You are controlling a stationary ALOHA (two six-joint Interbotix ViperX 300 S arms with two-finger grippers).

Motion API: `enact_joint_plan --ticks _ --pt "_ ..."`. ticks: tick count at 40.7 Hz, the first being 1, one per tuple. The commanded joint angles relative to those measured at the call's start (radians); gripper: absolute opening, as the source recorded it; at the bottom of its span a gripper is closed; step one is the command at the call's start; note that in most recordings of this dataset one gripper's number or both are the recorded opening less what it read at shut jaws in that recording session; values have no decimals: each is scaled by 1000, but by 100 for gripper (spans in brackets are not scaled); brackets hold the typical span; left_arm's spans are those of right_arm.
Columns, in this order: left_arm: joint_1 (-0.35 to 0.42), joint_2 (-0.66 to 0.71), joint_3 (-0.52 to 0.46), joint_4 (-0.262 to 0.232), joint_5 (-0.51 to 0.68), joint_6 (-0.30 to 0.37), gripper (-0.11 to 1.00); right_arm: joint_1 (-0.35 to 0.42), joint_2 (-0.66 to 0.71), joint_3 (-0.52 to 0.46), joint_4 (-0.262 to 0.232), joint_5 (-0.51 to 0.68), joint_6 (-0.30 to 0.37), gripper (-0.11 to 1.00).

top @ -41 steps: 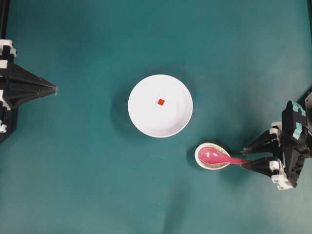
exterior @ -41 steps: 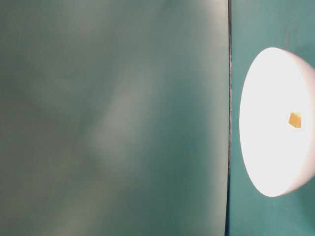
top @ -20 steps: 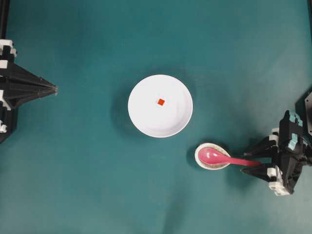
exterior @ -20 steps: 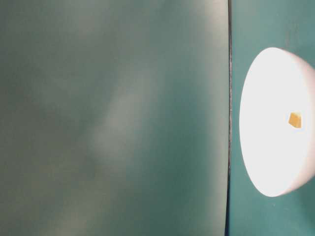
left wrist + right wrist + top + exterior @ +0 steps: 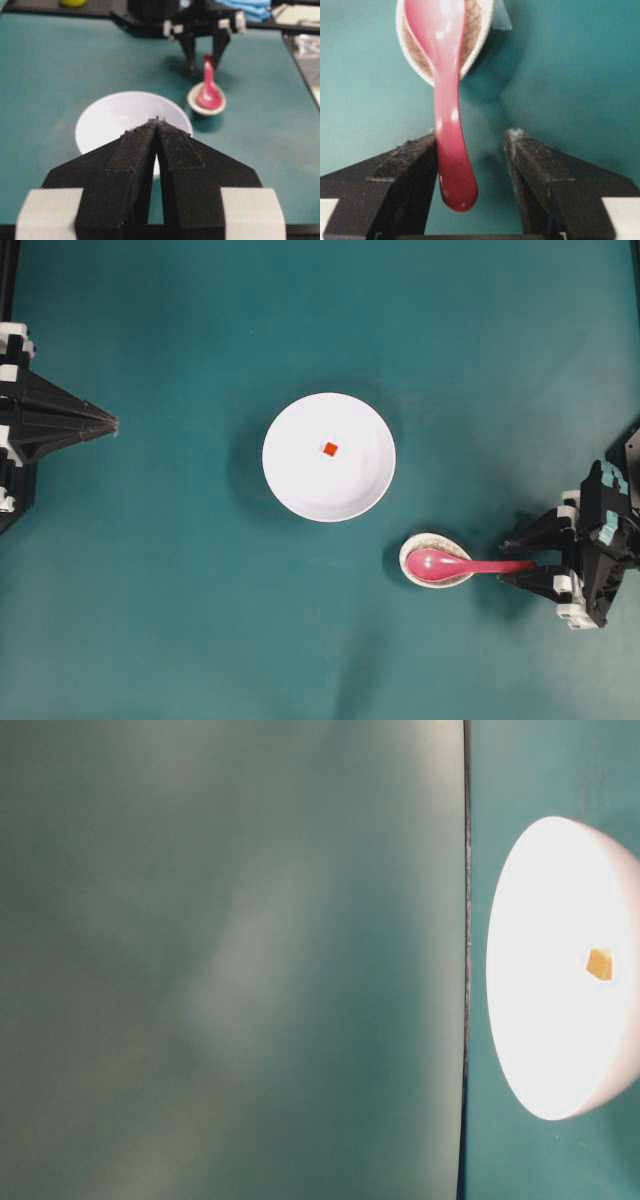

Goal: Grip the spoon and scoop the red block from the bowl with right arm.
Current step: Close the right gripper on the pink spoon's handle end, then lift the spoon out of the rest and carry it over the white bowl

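We had the right tool (image 5: 470,150) spread wide around the spoon (image 5: 470,566) handle, not yet gripping; its scoop rested in the speckled dish (image 5: 414,549). Next we needed to close and lift. The red block (image 5: 330,449) sat in the bowl (image 5: 300,485).

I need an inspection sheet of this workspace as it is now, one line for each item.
Surface: teal table, bare around the things.
Job's things: spoon rests in small speckled dish; red block in white bowl.
Clutter: nothing seen.
Grippers: right tool open, handle end between its jaws; left tool shut, apart from the bowl.
Cables: nothing seen.
Surroundings: blue and yellow items beyond the table edge, blurred.
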Motion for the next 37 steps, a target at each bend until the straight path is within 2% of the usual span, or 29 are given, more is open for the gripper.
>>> enact_joint_plan --ticks 1,11,22,37 --pt "0 8 -17 2 -2 0 0 5 -15 -2 0 -12 -15 56" --pt "0 5 -17 2 8 0 0 5 -25 6 -2 -21 -52 50" --pt "0 9 -17 2 8 0 0 5 -57 6 -3 -35 -106 38" --pt "0 23 -14 2 8 -2 0 5 -67 -6 -6 -29 -123 36"
